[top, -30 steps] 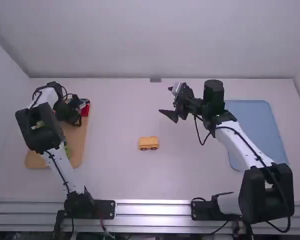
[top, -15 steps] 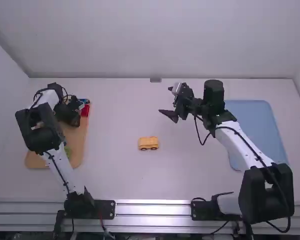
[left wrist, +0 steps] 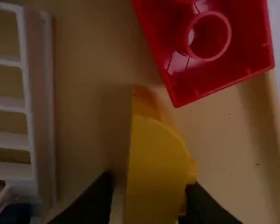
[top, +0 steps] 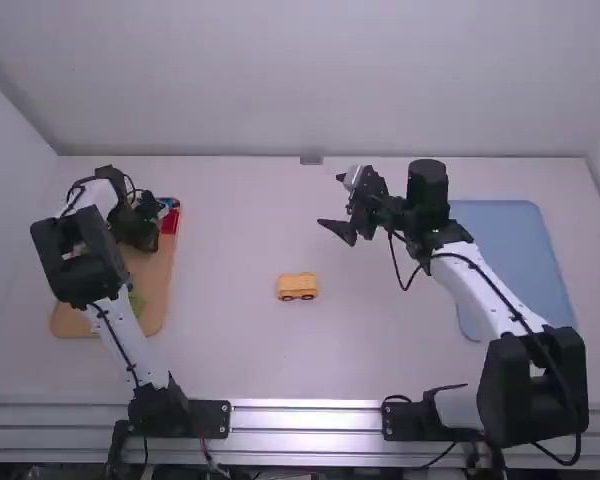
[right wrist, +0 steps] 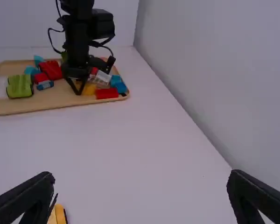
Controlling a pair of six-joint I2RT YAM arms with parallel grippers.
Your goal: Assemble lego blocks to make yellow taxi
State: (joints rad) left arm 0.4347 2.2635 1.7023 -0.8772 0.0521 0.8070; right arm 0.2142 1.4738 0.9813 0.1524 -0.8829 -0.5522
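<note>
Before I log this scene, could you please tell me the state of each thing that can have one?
Left gripper, closing, with a yellow block between its fingers
Right gripper, open, fingers wide apart
Yellow toy vehicle, upright on its wheels
Wooden tray, loaded with blocks
Red block, hollow side up
Blue tray, lying flat

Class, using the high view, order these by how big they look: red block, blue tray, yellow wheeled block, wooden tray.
1. Blue tray and wooden tray: unsure which, as the left arm hides part of the latter
2. Yellow wheeled block
3. Red block
</note>
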